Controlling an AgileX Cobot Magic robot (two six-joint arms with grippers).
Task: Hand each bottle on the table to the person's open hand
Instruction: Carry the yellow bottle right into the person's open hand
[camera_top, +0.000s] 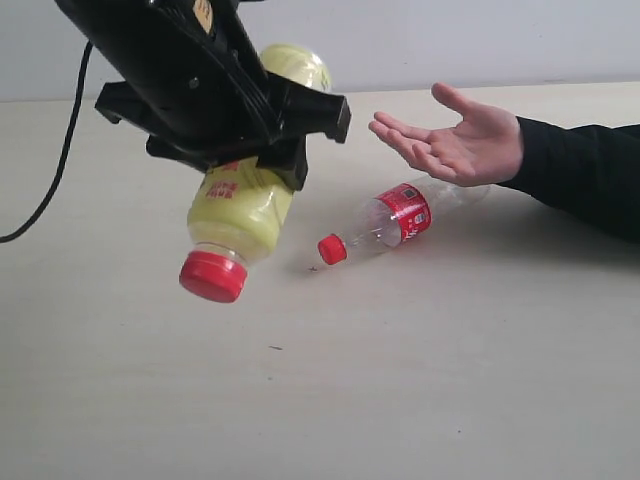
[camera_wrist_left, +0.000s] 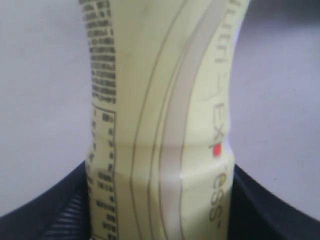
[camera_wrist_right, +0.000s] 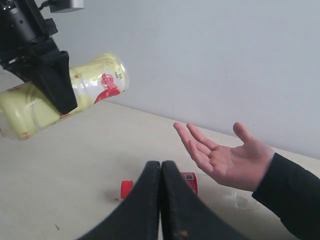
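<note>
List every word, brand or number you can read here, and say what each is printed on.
"utri", "Exp", "ess": along the yellow bottle, partly cut off.
Small black print beside it: too blurred to read.
Red characters on the same bottle, exterior view: too small to read.
White print on the red label of the clear bottle: too small to read.

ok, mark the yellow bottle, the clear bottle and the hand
yellow bottle (camera_top: 240, 215), exterior view, body near the cap
clear bottle (camera_top: 404, 214), exterior view, red label
hand (camera_top: 462, 148), exterior view, palm
</note>
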